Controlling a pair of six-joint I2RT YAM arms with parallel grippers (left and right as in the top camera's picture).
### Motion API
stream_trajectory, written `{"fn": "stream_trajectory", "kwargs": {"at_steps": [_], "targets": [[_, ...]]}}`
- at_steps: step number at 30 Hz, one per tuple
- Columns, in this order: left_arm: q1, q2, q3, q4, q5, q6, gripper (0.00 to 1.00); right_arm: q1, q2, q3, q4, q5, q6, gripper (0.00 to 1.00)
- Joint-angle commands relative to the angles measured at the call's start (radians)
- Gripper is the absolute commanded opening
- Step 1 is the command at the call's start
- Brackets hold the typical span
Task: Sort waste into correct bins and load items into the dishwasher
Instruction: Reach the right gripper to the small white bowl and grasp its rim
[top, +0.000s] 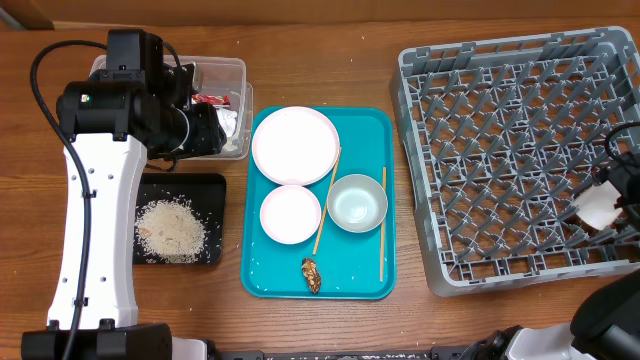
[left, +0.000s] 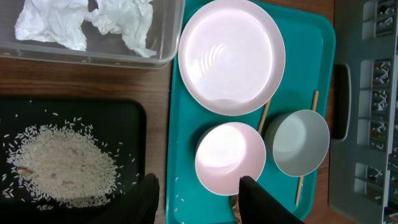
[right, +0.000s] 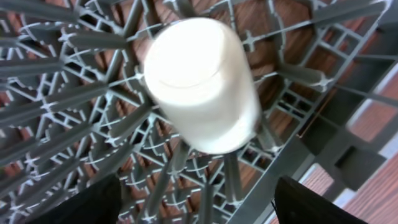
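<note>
White cup (right: 202, 84) resting among rack (top: 500, 150) pegs by right edge of worktop (top: 330, 60); right gripper (right: 196, 183) jaws wide, clear of it; left gripper (left: 198, 183) jaws part-open, empty. Risk of toppling if clipped on retreat.

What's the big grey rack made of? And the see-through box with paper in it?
The big square grey pegged rack looks like moulded plastic, matte: dull colour, thin ribs. The clear rectangular tub seems glossy plastic; crumpled white napkins show through its wall.
</note>
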Motion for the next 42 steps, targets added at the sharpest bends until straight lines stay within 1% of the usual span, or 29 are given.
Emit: {"fn": "stream_trajectory", "kwargs": {"at_steps": [1, 3, 4, 5, 6, 8, 10, 13, 14, 17, 19, 23, 26, 28, 29, 34, 39, 42], "targets": [[-0.003, -0.001, -0.002, 0.0, -0.009, -0.014, 0.44, 0.0, 0.003, 0.021, 0.0, -0.084, 0.005, 0.82], [-0.003, -0.001, -0.002, 0.0, -0.009, -0.014, 0.45, 0.0, 0.003, 0.021, 0.003, -0.144, 0.005, 0.86], [-0.003, -0.001, -0.002, 0.0, -0.009, -0.014, 0.48, 0.0, 0.003, 0.021, 0.007, -0.193, -0.007, 0.88], [-0.003, -0.001, -0.002, 0.0, -0.009, -0.014, 0.49, 0.0, 0.003, 0.021, 0.01, -0.243, -0.027, 0.9], [-0.003, -0.001, -0.002, -0.001, -0.009, -0.014, 0.51, 0.0, 0.003, 0.021, 0.011, -0.315, -0.063, 0.89], [-0.003, -0.001, -0.002, -0.003, -0.009, -0.014, 0.55, 0.004, 0.003, 0.021, 0.011, -0.489, -0.147, 0.84], [-0.003, -0.001, -0.002, -0.004, -0.009, -0.014, 0.58, 0.021, 0.003, 0.022, 0.006, -0.613, -0.208, 0.77], [-0.003, -0.001, -0.002, -0.004, -0.009, -0.014, 0.61, 0.091, -0.006, 0.022, -0.005, -0.691, -0.282, 0.76], [-0.003, -0.001, -0.002, -0.004, -0.009, -0.014, 0.61, 0.113, -0.011, 0.022, -0.005, -0.69, -0.291, 0.76], [-0.003, -0.001, -0.002, -0.004, -0.009, -0.014, 0.62, 0.246, -0.037, 0.022, 0.003, -0.684, -0.302, 0.76], [-0.003, -0.001, -0.002, -0.004, -0.009, -0.014, 0.62, 0.416, -0.055, 0.022, 0.026, -0.649, -0.299, 0.73], [-0.003, -0.001, -0.002, -0.005, -0.009, -0.014, 0.62, 0.629, -0.053, 0.022, 0.045, -0.531, -0.286, 0.72], [-0.003, -0.001, -0.002, -0.011, -0.009, -0.014, 0.62, 0.782, -0.043, 0.021, 0.06, -0.357, -0.183, 0.72], [-0.003, -0.001, -0.002, -0.017, -0.009, -0.014, 0.62, 0.859, -0.031, 0.021, 0.06, -0.286, -0.117, 0.71], [-0.003, -0.001, -0.002, -0.02, -0.009, -0.014, 0.62, 0.922, -0.016, 0.016, 0.06, -0.254, -0.076, 0.7], [-0.003, -0.001, -0.002, -0.024, -0.009, -0.014, 0.62, 1.046, 0.041, -0.038, 0.071, -0.102, 0.09, 0.66], [-0.003, -0.001, -0.002, -0.025, -0.01, -0.013, 0.63, 1.108, 0.125, -0.08, 0.1, -0.119, 0.103, 0.63], [-0.003, -0.001, -0.002, -0.025, -0.009, -0.014, 0.63, 1.133, 0.174, -0.119, 0.148, -0.118, 0.121, 0.58]]}}
